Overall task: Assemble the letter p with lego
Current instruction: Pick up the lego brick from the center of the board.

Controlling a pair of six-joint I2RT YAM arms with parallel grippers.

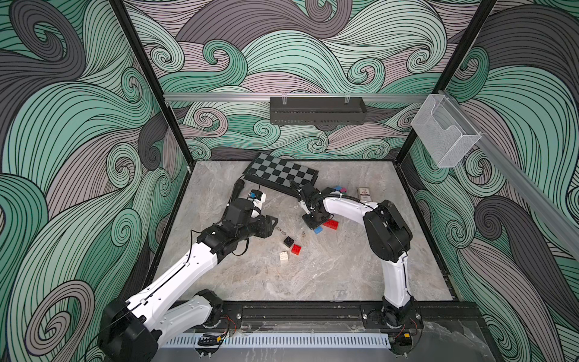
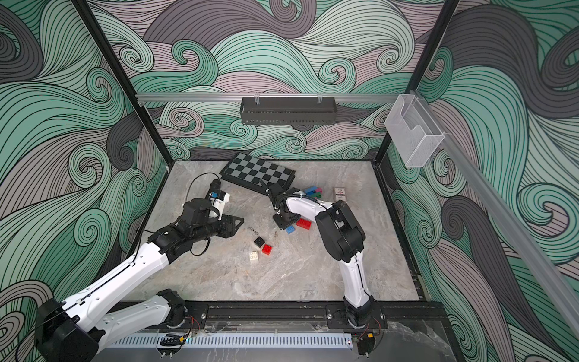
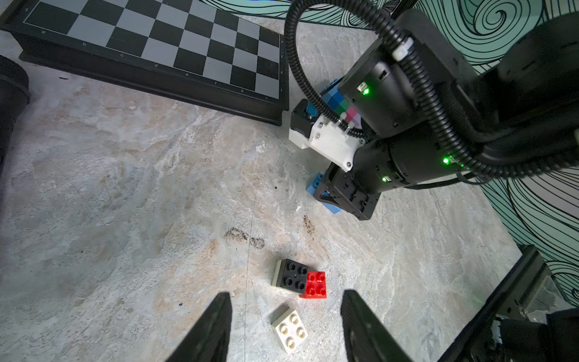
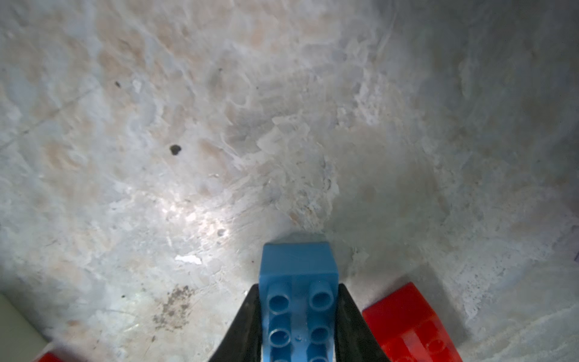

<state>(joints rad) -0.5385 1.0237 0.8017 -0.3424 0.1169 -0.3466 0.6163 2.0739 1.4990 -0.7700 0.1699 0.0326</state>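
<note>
The right hand is clamped on a blue brick, 1 jaw on each long side, with the studs facing the wrist camera. The brick's far end sticks out past the fingertips. It seems to rest on the bench or sit barely above it; I cannot tell which. A red oblong brick lies just beside the hand, close to 1 jaw but apart from it.

The step looks like lifting this blue brick to carry it to the letter. It would go best with a straight lift, so the jaw does not drag the red oblong brick. The brick should stay level, since the overhanging end could pivot when it is pressed down.

Further out, the left hand is half open and empty above a cream brick. A black brick and a red square brick touch each other just beyond it. A stack of bricks in blue, green and pink stands near the chessboard, possibly the letter already begun.
</note>
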